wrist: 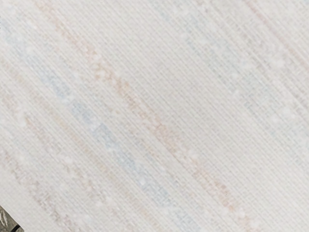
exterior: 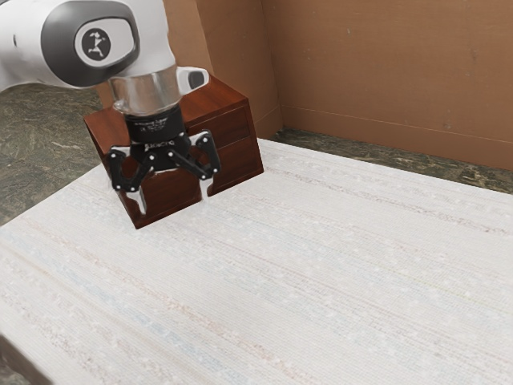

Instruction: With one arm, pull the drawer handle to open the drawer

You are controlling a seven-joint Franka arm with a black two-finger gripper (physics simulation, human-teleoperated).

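— Gripper (exterior: 166,183), fingers spread and empty, hangs just before the cabinet (exterior: 237,156) on the table (exterior: 337,265).
— The drawer (exterior: 227,127)?
— Looks shut. Approach stage, I'd say; next it must reach the handle and close on it.
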